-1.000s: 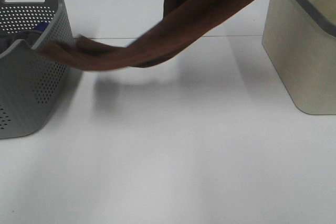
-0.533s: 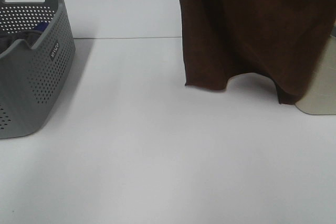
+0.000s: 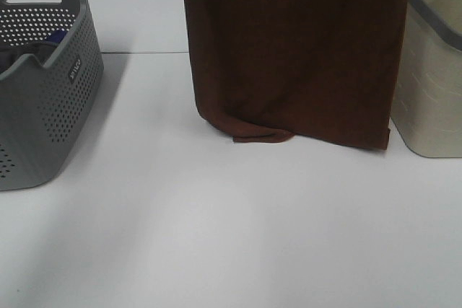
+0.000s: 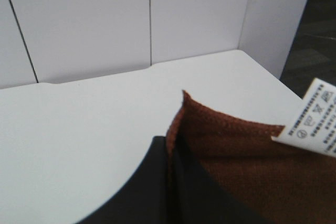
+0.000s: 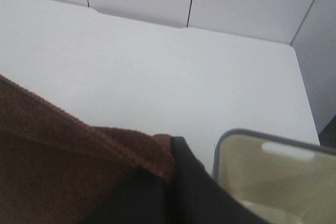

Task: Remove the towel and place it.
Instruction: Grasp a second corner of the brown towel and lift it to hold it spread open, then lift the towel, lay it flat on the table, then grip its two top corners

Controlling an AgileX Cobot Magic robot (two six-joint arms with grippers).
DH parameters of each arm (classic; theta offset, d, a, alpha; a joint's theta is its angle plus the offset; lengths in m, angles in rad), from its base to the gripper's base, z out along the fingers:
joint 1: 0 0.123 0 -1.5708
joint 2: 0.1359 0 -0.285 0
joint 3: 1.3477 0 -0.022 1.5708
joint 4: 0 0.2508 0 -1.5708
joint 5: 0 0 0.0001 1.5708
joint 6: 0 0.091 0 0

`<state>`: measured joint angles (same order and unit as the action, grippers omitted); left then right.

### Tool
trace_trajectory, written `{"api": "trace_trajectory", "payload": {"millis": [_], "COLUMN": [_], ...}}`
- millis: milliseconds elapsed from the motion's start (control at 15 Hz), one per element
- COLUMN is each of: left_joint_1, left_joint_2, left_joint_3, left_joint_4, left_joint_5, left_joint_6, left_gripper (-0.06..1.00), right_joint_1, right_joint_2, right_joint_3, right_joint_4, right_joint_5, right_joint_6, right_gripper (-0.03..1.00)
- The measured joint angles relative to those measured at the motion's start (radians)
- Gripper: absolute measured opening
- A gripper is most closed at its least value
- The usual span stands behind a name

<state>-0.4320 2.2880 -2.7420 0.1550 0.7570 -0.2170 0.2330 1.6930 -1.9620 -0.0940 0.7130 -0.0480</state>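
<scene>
The dark brown towel [image 3: 296,48] hangs spread out as a flat sheet over the middle of the table, its lower hem touching the tabletop and folding slightly. Both grippers are above the top of the exterior view. In the left wrist view my left gripper [image 4: 170,153] is shut on one upper corner of the towel [image 4: 236,156], next to its white tag [image 4: 314,120]. In the right wrist view my right gripper [image 5: 170,161] is shut on the other upper corner [image 5: 63,150].
A grey perforated basket [image 3: 43,99] holding a blue cloth [image 3: 56,37] stands at the left. A beige bin with a grey rim [image 3: 433,84] stands at the right, partly behind the towel, and shows in the right wrist view [image 5: 273,177]. White table [image 3: 216,236].
The towel left the grey basket, swung right and opened out. It now hangs flat, shifted back to the left, with its hem lowered onto the table.
</scene>
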Motion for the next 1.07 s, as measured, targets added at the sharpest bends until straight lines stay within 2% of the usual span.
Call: {"api": "trace_trajectory", "payload": {"millis": [67,133,267,400,467,600,733,800,867,933,1067], "left_joint_1": [0.032,0.044,0.087,0.1,0.1,0.099,0.095,0.092,0.091,0.089,0.082], "left_joint_2": [0.031,0.041,0.06,0.056,0.05,0.037,0.035,0.035,0.035,0.035,0.04], "left_joint_3": [0.001,0.001,0.001,0.001,0.001,0.001,0.001,0.001,0.001,0.001,0.001], "left_joint_4": [-0.002,-0.005,-0.01,0.008,0.022,0.034,0.035,0.02,-0.002,-0.016,-0.059], "left_joint_5": [-0.083,-0.131,-0.316,-0.53,-0.592,-0.646,-0.595,-0.41,-0.281,-0.205,0.055], "left_joint_6": [-0.022,-0.036,-0.071,-0.054,-0.025,0.016,0.029,0.032,0.032,0.032,0.044], "left_gripper": [0.0,0.0,0.0,0.0,0.0,0.0,0.0,0.0,0.0,0.0,0.0], "right_joint_1": [0.002,0.002,0.002,0.002,0.002,0.002,0.002,0.002,0.002,0.002,0.002], "right_joint_2": [0.037,0.056,0.108,0.116,0.116,0.106,0.103,0.112,0.114,0.123,0.139], "right_joint_3": [0.0,0.0,0.002,-0.002,-0.026,-0.069,-0.078,-0.078,-0.078,-0.078,-0.077], "right_joint_4": [0.0,0.0,-0.001,-0.002,-0.005,-0.006,0.002,0.043,0.05,0.067,0.094], "right_joint_5": [-0.087,-0.128,-0.357,-0.528,-0.574,-0.593,-0.533,-0.346,-0.305,-0.21,0.016], "right_joint_6": [-0.017,-0.023,-0.074,-0.118,-0.135,-0.159,-0.168,-0.169,-0.169,-0.169,-0.164], "right_gripper": [0.0,0.0,0.0,0.0,0.0,0.0,0.0,0.0,0.0,0.0,0.0]}}
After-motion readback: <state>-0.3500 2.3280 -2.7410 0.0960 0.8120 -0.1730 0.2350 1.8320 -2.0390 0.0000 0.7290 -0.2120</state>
